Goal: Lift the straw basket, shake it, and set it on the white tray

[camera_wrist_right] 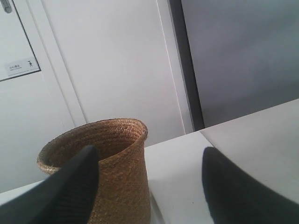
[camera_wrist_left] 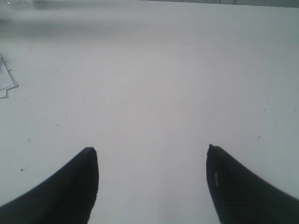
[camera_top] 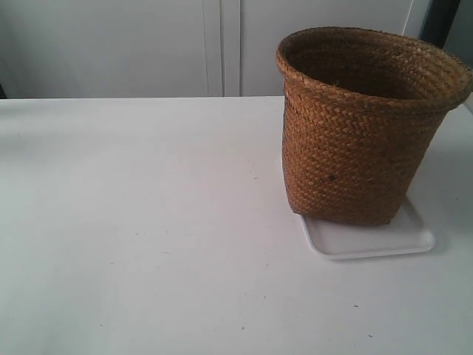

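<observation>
Item 1, left tool (camera_wrist_left: 150, 148): dark fingers spread wide with nothing between them, poised over bare white surface (camera_top: 148, 222). A few paper slips (camera_wrist_left: 4, 79) lie at the edge of that view.

Item 2, right tool (camera_wrist_right: 149, 148): fingers likewise parted and empty, facing the straw basket (camera_top: 355, 148). One finger overlaps the basket wall in the wrist view. The exterior view shows no arm at the basket, so the tool is judged to be apart from it.

Item 3, white tray (camera_top: 369, 240): lies flat on the surface at the exterior view's right, its near edge and corners exposed.

Item 4, straw basket: stands upright on the tray, covering most of it, rim uppermost. Nothing shows in the visible part of its interior.

Item 5, pale wall panels (camera_top: 222, 44): behind the surface.

Step in hand: placement looks complete. The next move probably calls only for keeping both tools clear without knocking the basket.
</observation>
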